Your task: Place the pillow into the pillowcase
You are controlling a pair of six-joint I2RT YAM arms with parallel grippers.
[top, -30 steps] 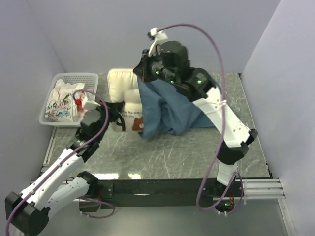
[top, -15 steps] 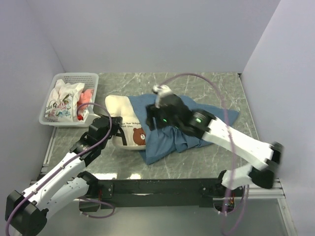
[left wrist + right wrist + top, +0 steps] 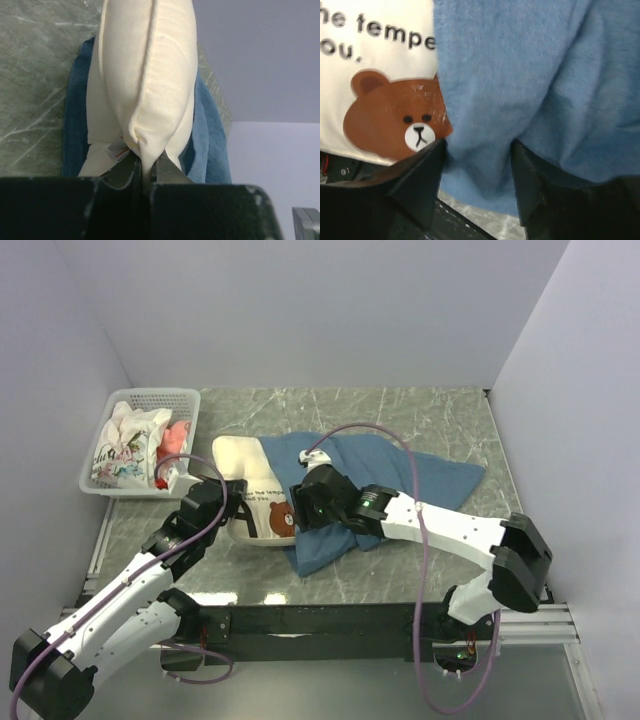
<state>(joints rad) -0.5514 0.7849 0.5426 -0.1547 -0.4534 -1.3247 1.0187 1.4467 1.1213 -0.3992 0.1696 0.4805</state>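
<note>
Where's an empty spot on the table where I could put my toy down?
The table is bare along its far edge, behind the pillow and pillowcase, and along the front edge in front of them. The middle and the basket corner are crowded.

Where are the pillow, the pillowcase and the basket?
pillow (image 3: 240,455): top view, bare cream corner.
pillowcase (image 3: 440,475): top view, flat right part.
basket (image 3: 160,395): top view, far wall.

Right tool lowered, opened; pillowcase now draped flat over pillow
</note>
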